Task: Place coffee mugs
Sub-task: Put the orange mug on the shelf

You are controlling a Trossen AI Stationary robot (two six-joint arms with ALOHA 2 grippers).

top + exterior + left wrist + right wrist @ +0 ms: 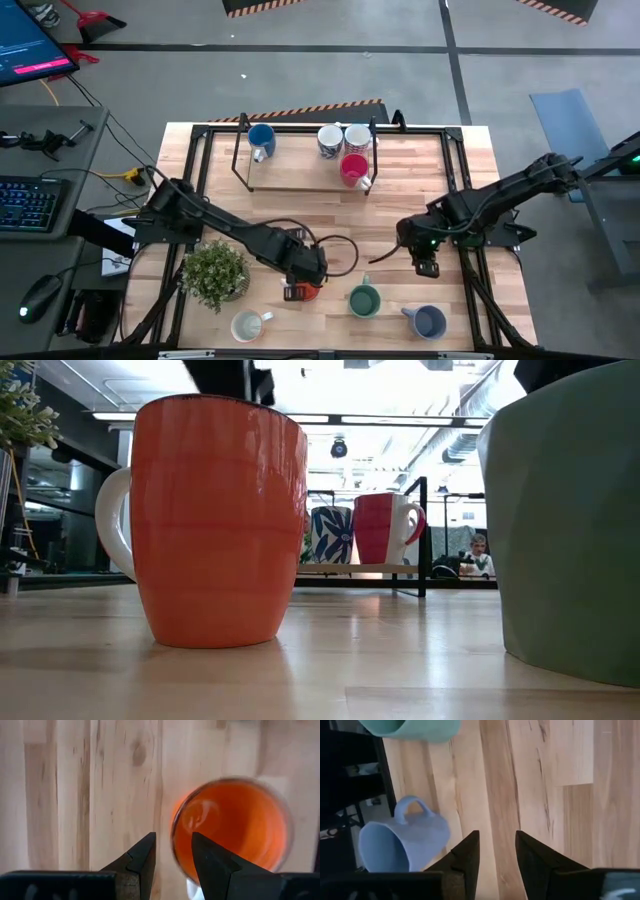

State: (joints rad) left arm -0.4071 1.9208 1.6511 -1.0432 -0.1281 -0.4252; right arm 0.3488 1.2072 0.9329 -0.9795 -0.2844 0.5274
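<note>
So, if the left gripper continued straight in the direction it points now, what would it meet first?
Probably the rim of the orange mug. The left gripper is open and points down at the table, with one finger over the mug's near edge. Depth is unclear, so it may narrowly reach bare wood instead.

Bright, even indoor light from ceiling fixtures (340,448) glares white across the top of the low view. The orange mug (218,520) carries pale highlights and a soft shadow on the wooden table (330,670). Close up, the green mug (570,520) is slightly soft; the orange mug's rim blurs in the left wrist view.
</note>
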